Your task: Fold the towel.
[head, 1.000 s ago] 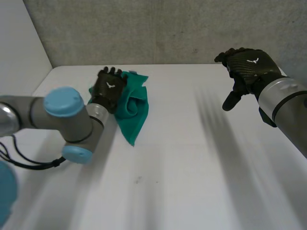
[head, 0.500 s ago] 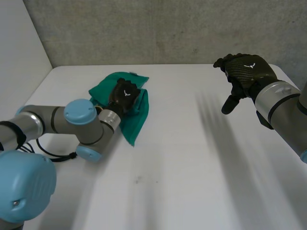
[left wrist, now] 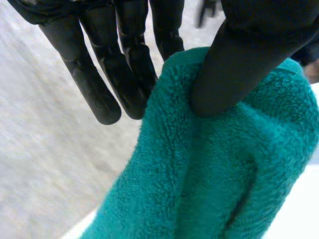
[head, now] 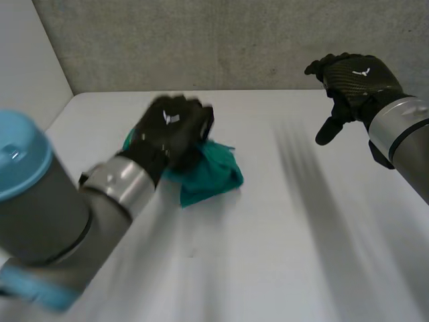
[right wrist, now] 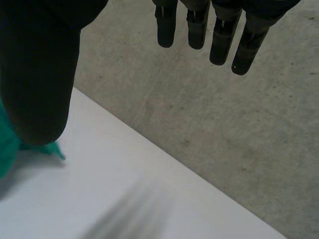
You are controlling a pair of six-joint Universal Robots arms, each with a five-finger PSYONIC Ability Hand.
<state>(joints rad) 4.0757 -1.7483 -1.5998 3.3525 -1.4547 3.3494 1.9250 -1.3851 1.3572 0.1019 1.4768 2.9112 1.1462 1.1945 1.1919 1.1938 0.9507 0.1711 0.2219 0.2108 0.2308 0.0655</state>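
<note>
The left hand (head: 171, 127) is pinching a bunched edge of the green towel (head: 209, 173) between its thumb and fingers (left wrist: 94, 84) (the thumb is sinking into the pile). The cloth is hanging crumpled over the white table (head: 268, 255), toward ten o'clock from the table's middle. The right hand (head: 354, 79) is hovering toward two o'clock, well apart from the towel, with its fingers (right wrist: 222, 40) hanging loose and straight around nothing.
</note>
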